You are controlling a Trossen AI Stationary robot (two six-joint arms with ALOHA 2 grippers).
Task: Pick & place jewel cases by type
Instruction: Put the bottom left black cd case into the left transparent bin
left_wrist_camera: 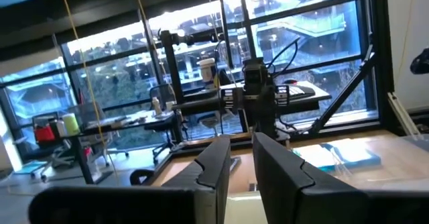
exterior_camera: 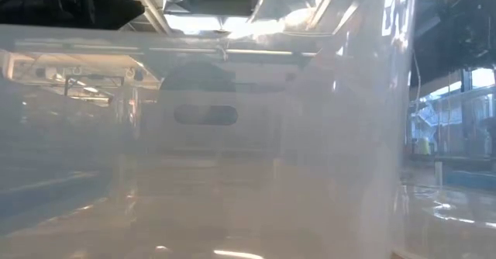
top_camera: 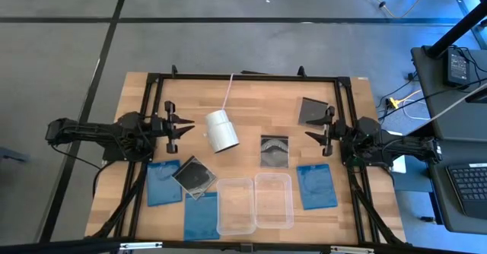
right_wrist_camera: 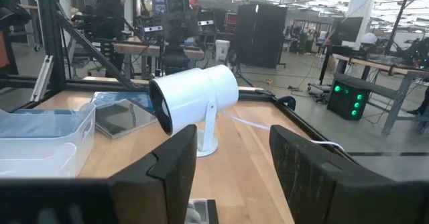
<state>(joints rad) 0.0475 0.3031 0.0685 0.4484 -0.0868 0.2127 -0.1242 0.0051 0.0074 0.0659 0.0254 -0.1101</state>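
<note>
Seen from above, we find the left gripper [top_camera: 176,125] at the left edge of the wooden table [top_camera: 251,109] and the right gripper [top_camera: 317,131] at the right edge, both pointing inward and neither holding anything; between them lies a white cylindrical lamp [top_camera: 222,131] with a cord. From this view we locate the jewel cases: a blue case [top_camera: 162,181] at the near left with a dark case [top_camera: 194,174] tilted partly over it, a second blue case [top_camera: 200,214] just nearer the front edge, a clear case with a silvery disc [top_camera: 275,150] at centre, a dark case [top_camera: 313,110] beside the right gripper, and a third blue case [top_camera: 316,186] at the near right. Two clear trays [top_camera: 255,203] stand side by side at the front. From the low view we see only a hazy translucent wall [exterior_camera: 232,158] filling the frame, so it adds nothing about the cases. Through the left wrist view we see that arm's fingers [left_wrist_camera: 214,163] narrowly apart, with a blue case [left_wrist_camera: 348,153] far off. Through the right wrist view the fingers [right_wrist_camera: 177,160] stand well apart, facing the lamp [right_wrist_camera: 194,96], a tray [right_wrist_camera: 47,140] and a dark case [right_wrist_camera: 124,117]
</note>
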